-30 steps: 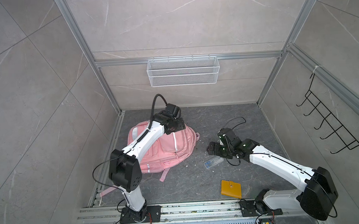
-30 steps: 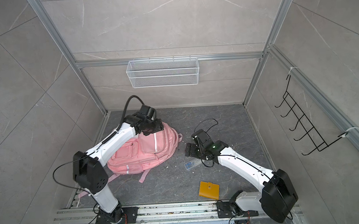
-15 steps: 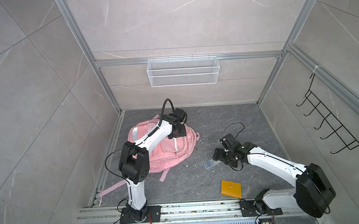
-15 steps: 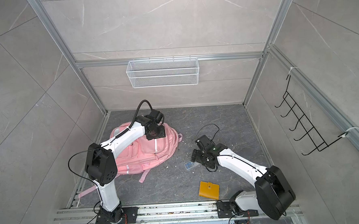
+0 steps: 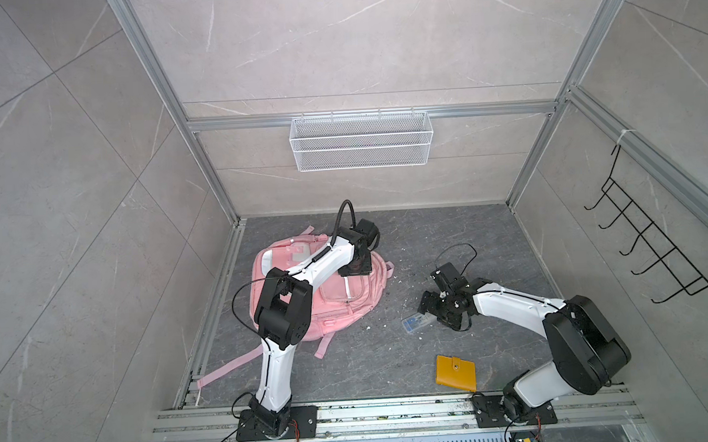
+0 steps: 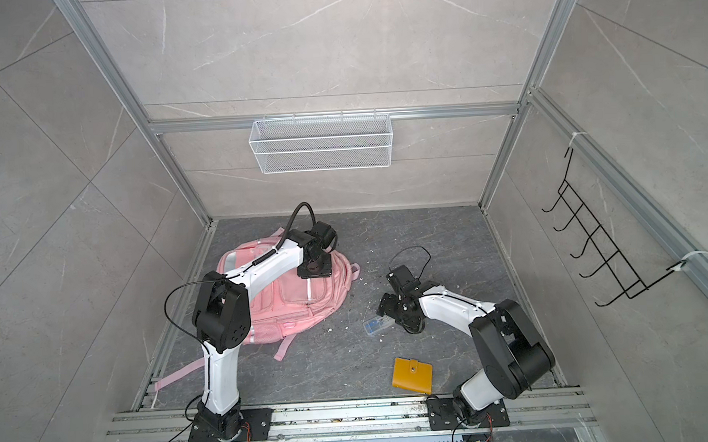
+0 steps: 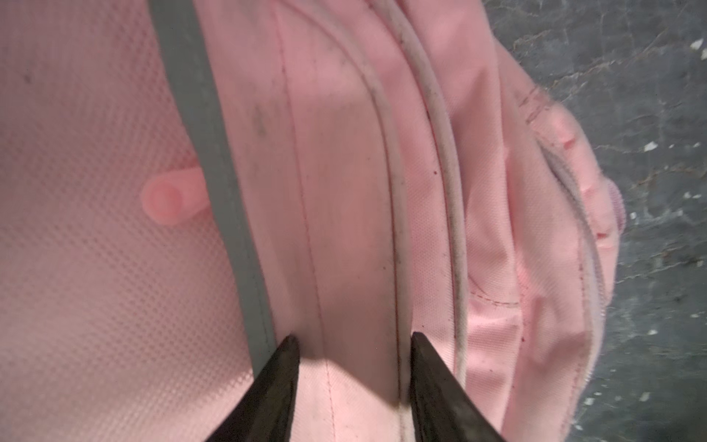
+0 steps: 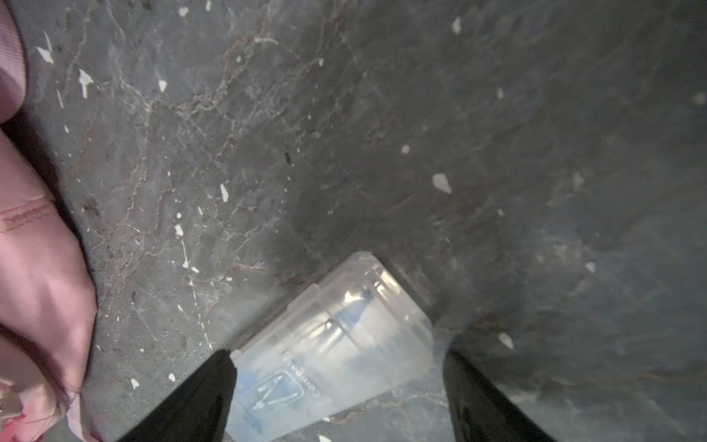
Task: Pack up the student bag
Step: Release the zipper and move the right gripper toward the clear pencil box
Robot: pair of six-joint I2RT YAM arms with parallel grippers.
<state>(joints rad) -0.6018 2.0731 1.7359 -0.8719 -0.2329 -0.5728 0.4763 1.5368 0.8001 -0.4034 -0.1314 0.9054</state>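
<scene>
Dark floor (image 5: 448,233), student bag (image 5: 364,296), clear case (image 5: 416,322), yellow wallet (image 5: 456,372)

Clear plastic case (image 5: 416,322) and yellow wallet (image 5: 456,373) apart on dark floor (image 5: 351,367); white wire basket (image 5: 360,140).

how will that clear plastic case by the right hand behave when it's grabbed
Probably stiff and light: the clear plastic case looks thin-walled, with small blue items inside. Its smooth, tapered sides may slip from the right hand.
</scene>
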